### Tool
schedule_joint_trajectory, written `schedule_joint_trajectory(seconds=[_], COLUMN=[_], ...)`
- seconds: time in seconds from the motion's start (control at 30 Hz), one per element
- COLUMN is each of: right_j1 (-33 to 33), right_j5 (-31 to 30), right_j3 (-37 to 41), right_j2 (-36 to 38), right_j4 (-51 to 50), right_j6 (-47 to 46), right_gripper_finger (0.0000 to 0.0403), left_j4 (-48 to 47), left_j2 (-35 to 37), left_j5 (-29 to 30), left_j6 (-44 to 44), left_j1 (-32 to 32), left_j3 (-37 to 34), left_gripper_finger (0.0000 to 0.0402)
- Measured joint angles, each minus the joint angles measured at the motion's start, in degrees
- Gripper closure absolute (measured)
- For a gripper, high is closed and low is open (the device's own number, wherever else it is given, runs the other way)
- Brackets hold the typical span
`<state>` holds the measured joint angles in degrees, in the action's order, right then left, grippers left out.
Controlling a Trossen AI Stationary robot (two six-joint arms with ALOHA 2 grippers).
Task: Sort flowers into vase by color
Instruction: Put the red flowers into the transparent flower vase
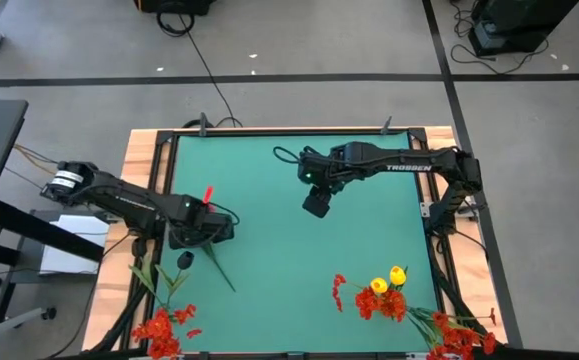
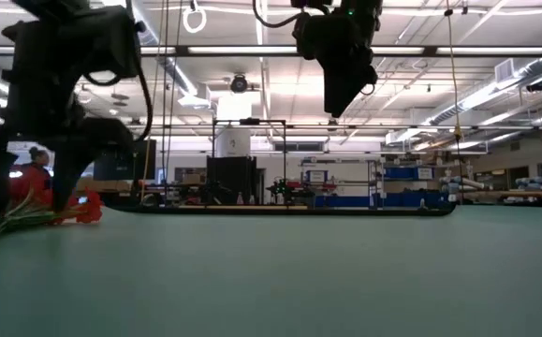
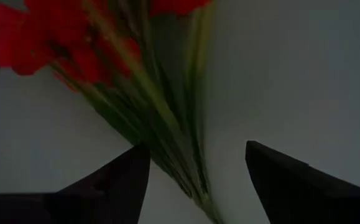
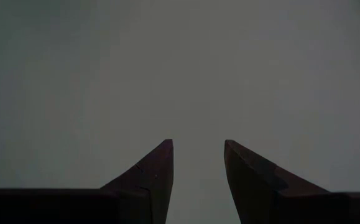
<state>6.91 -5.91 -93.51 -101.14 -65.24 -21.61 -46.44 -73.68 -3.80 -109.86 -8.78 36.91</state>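
The left gripper (image 3: 195, 165) is standing with its two dark fingers (image 3: 114, 183) spread wide, and a red flower (image 3: 74, 43) is lying on the mat between them, its green stalk passing through the gap without being pinched. In the high view this left gripper (image 1: 201, 232) is sitting at the left-centre of the frame, over the left edge of the green mat (image 1: 289, 220), with a red bloom showing just above it and a thin green stalk (image 1: 219, 268) trailing down and right from under it. In the low view the same gripper is filling the left of the frame, with the red blooms (image 2: 81, 208) lying on the mat beside it.

The right gripper (image 4: 198, 158) is holding its fingers partly apart over bare mat, gripping nothing. In the high view it (image 1: 316, 204) is hanging near the middle of the frame, slightly above centre.

More flowers are lying along the bottom of the high view: a red cluster (image 1: 164, 328) at lower left, off the mat's corner, and a mixed bunch at lower right, where yellow heads (image 1: 387, 282) are resting among red blooms (image 1: 384, 303).
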Motion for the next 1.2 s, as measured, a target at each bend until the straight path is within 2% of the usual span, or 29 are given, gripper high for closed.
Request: schedule_joint_trajectory(seconds=[0.1,0.2,0.3,0.47,0.5,0.63,0.83,0.93,1.03,1.2], right_j1=[0.09,0.09,0.09,0.09,0.07,-0.33,-1.75,-2.50,-3.20,-4.51], right_j5=[1.31,2.73,4.60,5.13,5.11,5.11,5.06,5.06,5.04,5.19], right_j3=[0.00,0.00,0.00,0.00,0.00,0.00,0.00,0.00,0.00,0.00], right_j2=[0.00,0.00,0.00,0.00,0.00,0.00,0.00,0.00,0.00,0.00], right_j4=[-0.12,-0.12,-0.16,-0.17,-0.17,-0.19,-0.14,0.30,1.33,1.69], right_j6=[0.68,1.51,2.27,2.30,2.23,1.78,-0.64,-2.32,-4.49,-9.02], right_gripper_finger=[0.0251,0.0251,0.0251,0.0251,0.0251,0.0251,0.0251,0.0251,0.0251,0.0251], left_j4=[1.03,1.01,1.67,3.75,4.40,6.21,4.38,3.32,2.97,-1.02], left_j2=[-0.29,-0.29,-0.29,-0.29,-0.27,-0.29,2.06,4.02,6.18,7.15], left_j5=[-0.42,-0.43,-0.41,1.90,2.44,3.86,12.78,18.11,19.11,22.92], left_j6=[-1.19,-1.18,-0.78,-0.28,-0.07,3.92,27.28,43.94,63.40,78.77], left_j1=[0.00,0.00,0.00,0.00,0.00,0.00,-0.02,-0.01,-0.02,-0.11], left_j3=[-2.35,-3.63,-3.66,-3.63,-3.61,-2.75,6.11,12.45,19.63,32.74], left_gripper_finger=[0.0137,0.0164,0.0222,0.0360,0.0378,0.0385,0.0387,0.0388,0.0386,0.0382])
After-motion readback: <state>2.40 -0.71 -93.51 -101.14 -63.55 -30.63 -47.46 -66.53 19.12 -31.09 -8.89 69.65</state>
